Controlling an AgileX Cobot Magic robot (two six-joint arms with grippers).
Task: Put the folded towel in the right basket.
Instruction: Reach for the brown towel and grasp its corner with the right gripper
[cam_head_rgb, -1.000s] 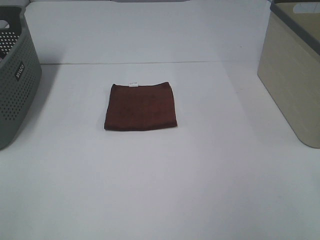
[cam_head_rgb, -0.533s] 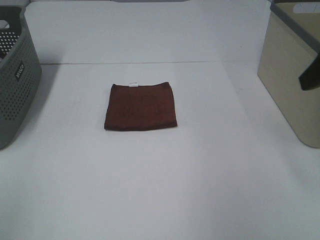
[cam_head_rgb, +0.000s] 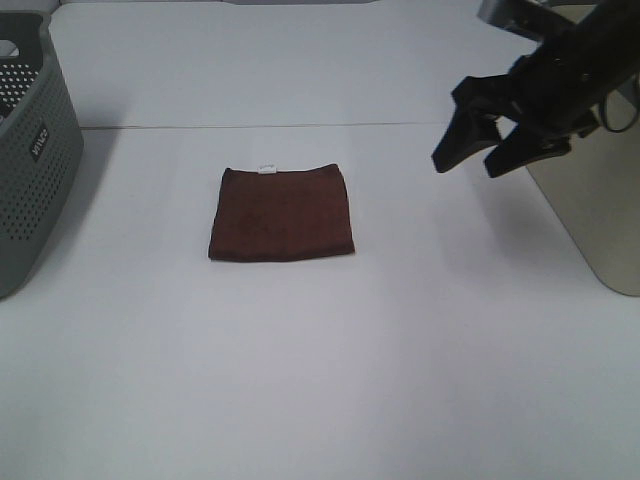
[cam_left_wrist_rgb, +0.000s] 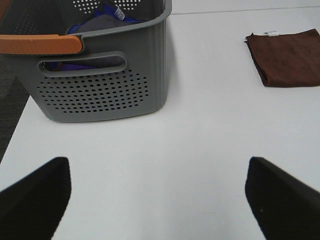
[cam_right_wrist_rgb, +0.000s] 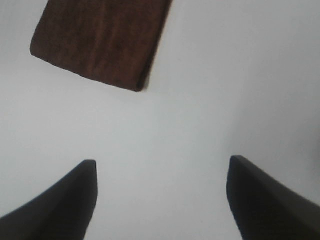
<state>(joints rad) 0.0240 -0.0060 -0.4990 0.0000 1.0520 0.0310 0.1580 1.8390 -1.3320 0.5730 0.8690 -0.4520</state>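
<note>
Mid-table, nearer the far edge: folded brown towel (cam_head_rgb: 281, 214) flat on white tabletop (cam_head_rgb: 300, 380).
Right gripper (cam_head_rgb: 463, 170) beside beige basket (cam_head_rgb: 590, 200) at right edge, jaws wide; left gripper (cam_left_wrist_rgb: 156, 167) likewise spread.

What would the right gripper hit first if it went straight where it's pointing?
Most likely the bare table, short of the folded towel; the open right gripper has nothing else ahead, though depth is unclear.

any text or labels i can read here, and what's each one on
Dark label with white letters on the grey basket: too blurred to read.
White tag on the far edge of the brown towel: too small to read.
No other writing shows.
</note>
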